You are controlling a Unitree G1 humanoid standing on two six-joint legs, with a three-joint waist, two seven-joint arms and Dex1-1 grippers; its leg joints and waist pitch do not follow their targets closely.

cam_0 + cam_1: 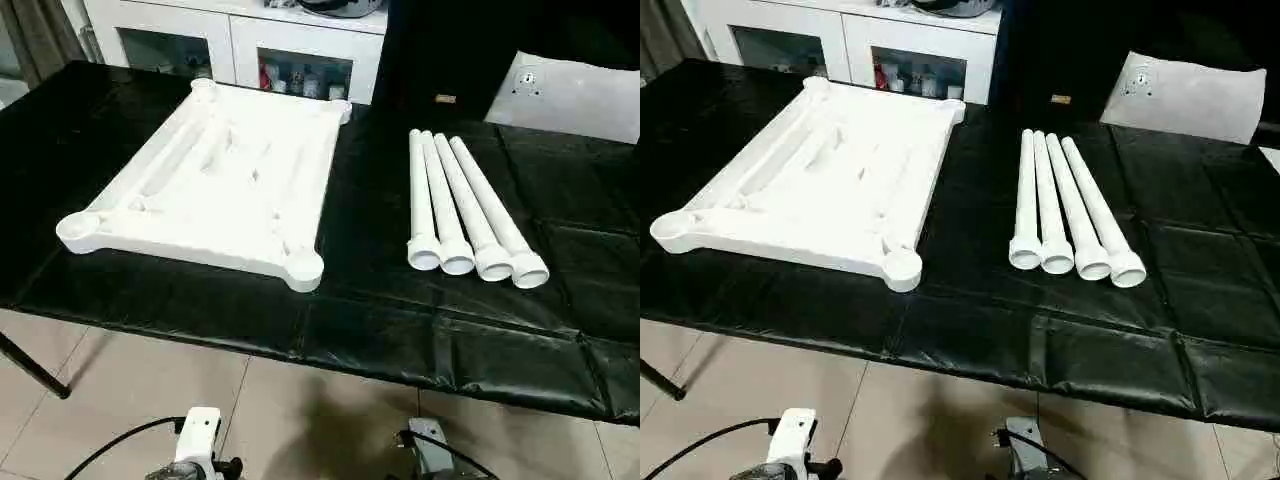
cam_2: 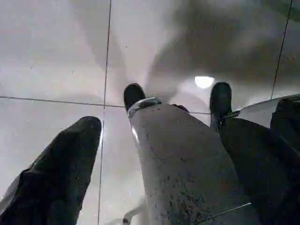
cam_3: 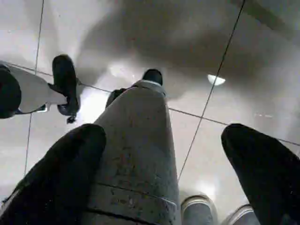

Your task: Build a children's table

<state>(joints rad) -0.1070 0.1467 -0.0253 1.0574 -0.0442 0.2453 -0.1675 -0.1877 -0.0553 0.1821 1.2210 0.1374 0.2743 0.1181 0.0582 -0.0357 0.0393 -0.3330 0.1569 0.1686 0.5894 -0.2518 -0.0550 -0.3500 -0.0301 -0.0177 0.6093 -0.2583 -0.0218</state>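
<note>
Plainly, we have not begun: our left hand (image 2: 154,154) hangs low over the tiled floor (image 2: 51,51), its two black fingers (image 2: 61,173) spread wide apart with nothing between them, and our right hand (image 3: 164,173) does the same, fingers (image 3: 267,168) wide and empty. Both point down past our grey legs toward the tiles, well below the desk (image 1: 400,330).

Moving outward to the head views, the black-covered desk lies ahead of us. On it, toward ten o'clock, the white top (image 1: 215,180) of the children's table rests upside down, ribbed underside facing up, with a round socket (image 1: 303,268) at each visible corner, all of them bare. Toward one o'clock, well apart from the top, the four white legs (image 1: 462,215) lie side by side, touching one another, their wider collared ends toward us and their far ends fanning slightly together.

Beyond the desk at twelve o'clock stands a white cabinet (image 1: 240,40) with glass doors, and at two o'clock a flat white sheet (image 1: 575,95) leans at the back.

We judge nothing assembled: four legs remain to be lifted and pushed into four sockets, and the table then turned upright.
</note>
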